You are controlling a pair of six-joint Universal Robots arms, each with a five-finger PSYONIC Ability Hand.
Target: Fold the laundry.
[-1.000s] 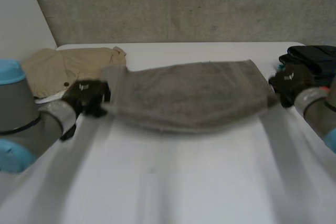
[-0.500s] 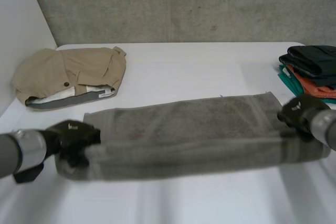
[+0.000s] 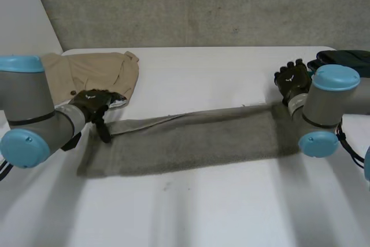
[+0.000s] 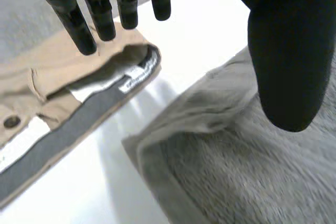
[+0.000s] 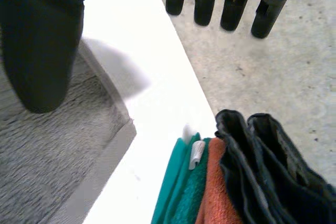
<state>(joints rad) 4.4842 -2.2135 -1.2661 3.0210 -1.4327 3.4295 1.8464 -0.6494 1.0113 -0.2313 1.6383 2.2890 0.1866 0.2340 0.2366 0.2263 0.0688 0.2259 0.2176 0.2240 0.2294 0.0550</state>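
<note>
The grey towel (image 3: 191,140) lies as a long folded strip across the middle of the white table (image 3: 202,206). The left hand (image 3: 92,103) is at its left end, the right hand (image 3: 292,79) at its right end. The 2 hands are spread wide, holding nothing. Tan trousers (image 3: 87,70) lie upper left, and stacked clothes (image 3: 347,62) sit at the right edge.

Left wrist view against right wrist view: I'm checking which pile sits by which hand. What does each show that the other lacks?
Left wrist view: the tan garment at the fingertips of the open left hand. Right wrist view: a stack of folded cloths, teal, orange and dark, near the open right hand. Both: the grey towel lying on the white table.
</note>
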